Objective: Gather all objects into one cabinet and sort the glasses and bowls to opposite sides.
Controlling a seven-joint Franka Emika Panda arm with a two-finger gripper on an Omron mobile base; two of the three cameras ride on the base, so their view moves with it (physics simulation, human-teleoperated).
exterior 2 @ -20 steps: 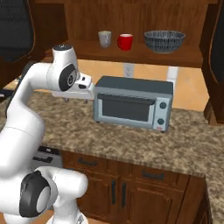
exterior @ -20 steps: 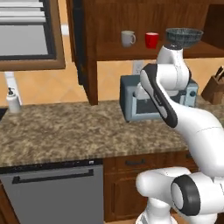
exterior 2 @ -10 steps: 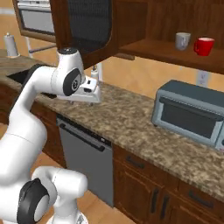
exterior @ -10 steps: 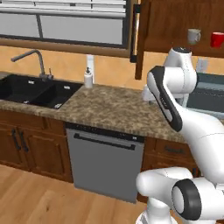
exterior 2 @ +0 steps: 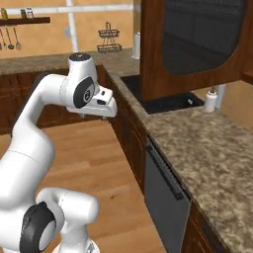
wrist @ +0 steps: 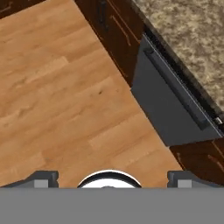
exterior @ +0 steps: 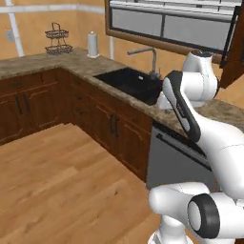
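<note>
The arm (exterior 2: 34, 133) is folded upright, with the wrist bent downward. The gripper (wrist: 109, 177) is held empty, its 2 fingertips (wrist: 41, 177) spread wide.

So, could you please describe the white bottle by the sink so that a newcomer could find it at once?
Start at the black sink set in the speckled stone counter. At the sink's far corner stands a small white bottle with a narrow top. It is the one upright white thing there, unlike the paper towel roll farther along the counter.

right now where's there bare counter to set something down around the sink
The granite counter right of the black sink, above the grey dishwasher, is bare apart from a white soap bottle by the sink. The corner stretch is more crowded: a wire rack and a paper towel roll.
</note>
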